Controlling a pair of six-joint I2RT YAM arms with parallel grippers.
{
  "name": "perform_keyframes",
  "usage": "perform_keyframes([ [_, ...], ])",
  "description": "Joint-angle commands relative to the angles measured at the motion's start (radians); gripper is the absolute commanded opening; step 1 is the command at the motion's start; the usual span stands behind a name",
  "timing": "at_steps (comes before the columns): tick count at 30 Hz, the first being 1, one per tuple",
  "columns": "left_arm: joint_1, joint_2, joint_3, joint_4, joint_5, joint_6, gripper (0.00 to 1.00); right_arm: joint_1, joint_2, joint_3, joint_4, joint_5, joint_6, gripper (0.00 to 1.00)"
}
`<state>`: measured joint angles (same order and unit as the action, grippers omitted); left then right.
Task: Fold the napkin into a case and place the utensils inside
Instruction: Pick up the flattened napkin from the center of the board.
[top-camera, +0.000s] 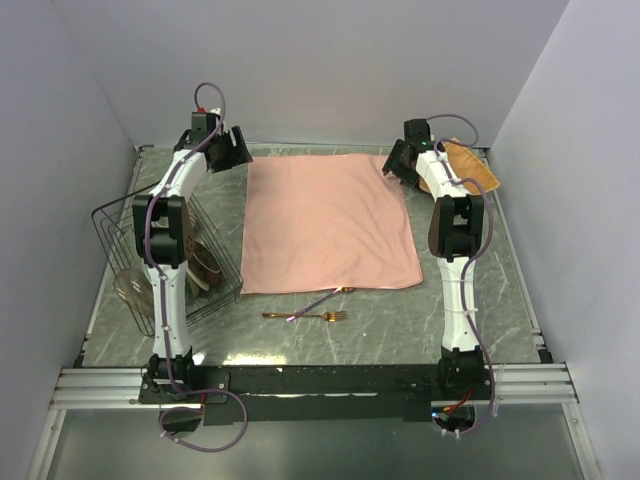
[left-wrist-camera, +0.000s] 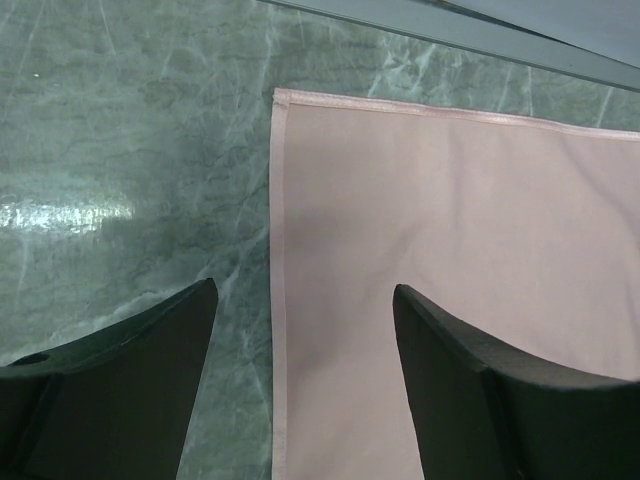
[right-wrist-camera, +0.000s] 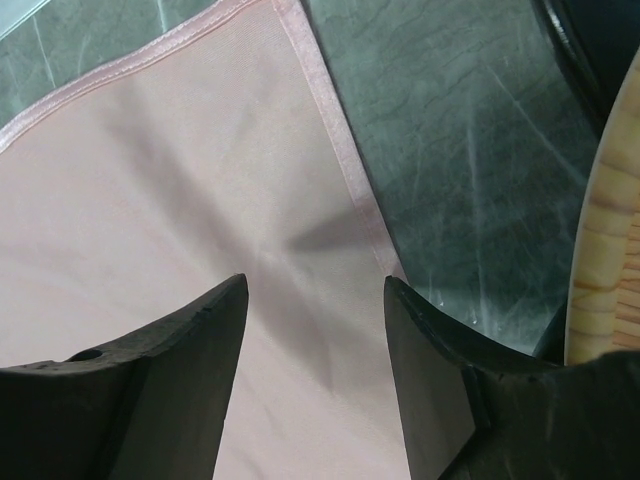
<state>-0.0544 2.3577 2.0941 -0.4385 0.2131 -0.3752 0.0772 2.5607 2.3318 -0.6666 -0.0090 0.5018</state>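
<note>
The green marbled table (top-camera: 400, 325) fills the top view. The napkin (top-camera: 325, 222) lies flat and unfolded at its centre. A wire rack (top-camera: 112, 215) holding crockery stands at the left. The left gripper (left-wrist-camera: 305, 295) is at the napkin's upper-left corner, jaws spread, empty, straddling the cloth's left hem. The right gripper (right-wrist-camera: 315, 285) is at the upper-right corner, jaws also spread and empty, over the right hem. A woven basket (top-camera: 472, 165) lies beside it at the upper right. Below the napkin lies the fork (top-camera: 310, 316), with the spoon (top-camera: 322, 302) slanting across it, its upper end at the cloth's lower edge.
</note>
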Motion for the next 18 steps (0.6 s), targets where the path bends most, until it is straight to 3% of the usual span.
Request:
perform_keyframes([
  [1, 0.001, 0.072, 0.087, -0.011, 0.019, -0.047, 0.76, 0.003, -0.072, 0.0, 0.001, -0.022, -0.084, 0.65],
  [10, -0.004, 0.209, 0.188, 0.029, 0.011, -0.099, 0.71, 0.003, -0.236, -0.118, -0.011, -0.176, -0.155, 0.69],
  [18, -0.012, 0.291, 0.245, 0.055, 0.011, -0.122, 0.67, -0.007, -0.319, -0.14, -0.05, -0.206, -0.166, 0.72],
])
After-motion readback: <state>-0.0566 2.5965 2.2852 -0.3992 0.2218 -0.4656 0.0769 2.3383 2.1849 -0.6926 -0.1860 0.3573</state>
